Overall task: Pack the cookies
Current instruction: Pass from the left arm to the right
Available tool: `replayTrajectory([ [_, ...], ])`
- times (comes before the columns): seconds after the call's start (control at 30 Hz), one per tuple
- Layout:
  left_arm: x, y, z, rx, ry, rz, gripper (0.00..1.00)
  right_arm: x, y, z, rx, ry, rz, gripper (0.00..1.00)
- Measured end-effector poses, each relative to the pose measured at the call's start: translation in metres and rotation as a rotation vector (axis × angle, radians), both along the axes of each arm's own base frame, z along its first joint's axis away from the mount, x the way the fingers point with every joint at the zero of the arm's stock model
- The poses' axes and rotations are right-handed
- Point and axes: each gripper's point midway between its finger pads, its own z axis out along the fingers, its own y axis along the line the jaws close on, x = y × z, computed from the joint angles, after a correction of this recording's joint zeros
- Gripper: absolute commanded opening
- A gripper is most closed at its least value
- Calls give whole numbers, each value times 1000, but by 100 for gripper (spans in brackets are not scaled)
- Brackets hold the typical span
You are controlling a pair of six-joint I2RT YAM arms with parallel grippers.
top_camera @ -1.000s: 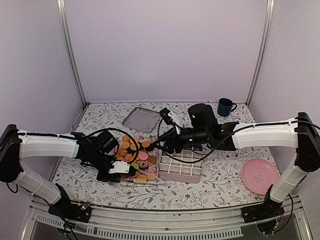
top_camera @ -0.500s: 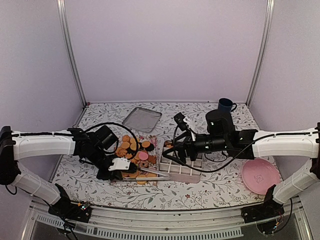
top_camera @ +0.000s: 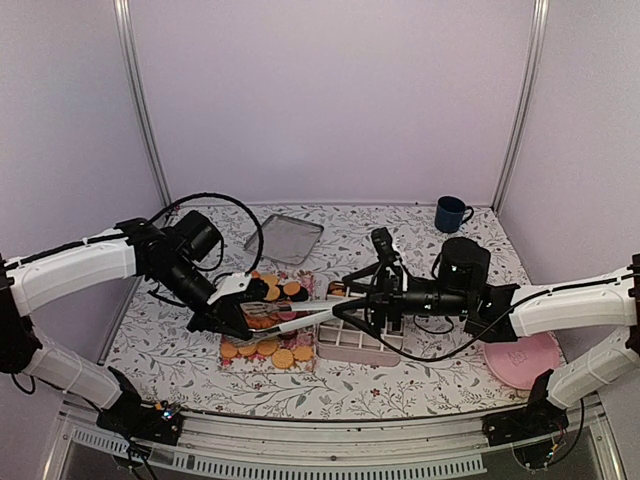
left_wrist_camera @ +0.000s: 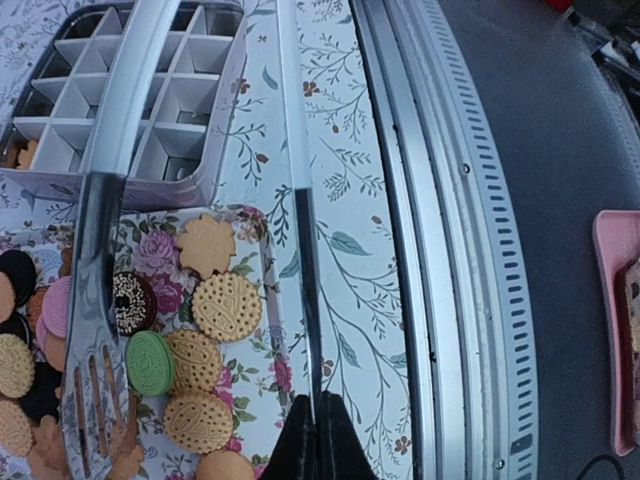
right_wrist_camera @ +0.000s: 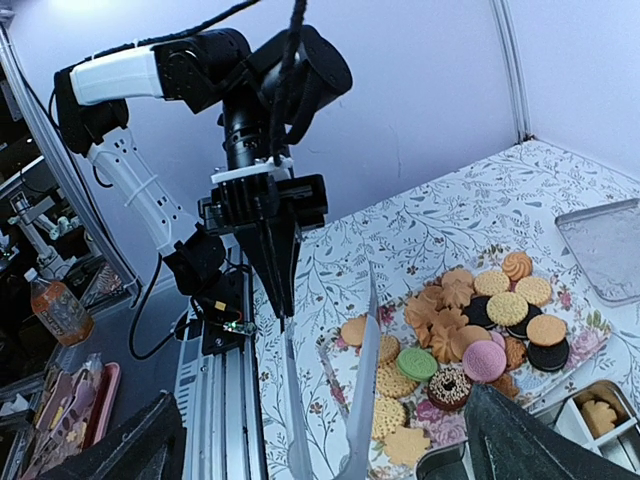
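A table (top_camera: 430,372) with a flowered cloth is seen from above. The cookies (top_camera: 268,347) are heaped on a floral tray (left_wrist_camera: 152,248) at the centre left: mostly golden, some dark, one pink, one green (left_wrist_camera: 150,362). Just right of the tray a divided white box (top_camera: 362,338) is set, with a cookie or two seen in its compartments. The left hand (top_camera: 236,306) is clenched on metal tongs (top_camera: 300,318), which are held above the cookies and pointed towards the box. The right hand (top_camera: 352,295) is spread wide, grasping nothing, near the tongs' far end. A pink plate (top_camera: 520,360) lies far right.
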Motion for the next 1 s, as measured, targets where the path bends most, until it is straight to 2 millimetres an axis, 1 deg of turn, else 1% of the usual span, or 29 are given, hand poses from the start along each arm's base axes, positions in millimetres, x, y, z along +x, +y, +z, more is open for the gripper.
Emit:
replayTrajectory([
  [0.1, 4, -3, 7, -35, 41, 8, 0, 0, 3, 7, 36, -24, 12, 99],
  [0.2, 5, -5, 11, -55, 70, 11, 0, 4, 10, 10, 50, -41, 10, 99],
  [0.23, 5, -7, 14, -74, 87, 10, 0, 11, 17, 6, 45, -46, -4, 99],
  [0.47, 7, -7, 21, -112, 113, 20, 0, 20, 27, -1, 39, -47, -13, 100],
  [0.57, 8, -8, 25, -132, 122, 21, 0, 22, 31, -7, 41, -43, -9, 96],
  [0.7, 9, -12, 31, -156, 134, 13, 0, 23, 37, -11, 50, -37, 2, 89],
  [0.87, 10, -14, 37, -181, 152, 13, 0, 23, 46, 0, 87, -42, 32, 76],
  [1.0, 10, -15, 40, -197, 165, 16, 0, 21, 53, 7, 123, -43, 64, 73],
])
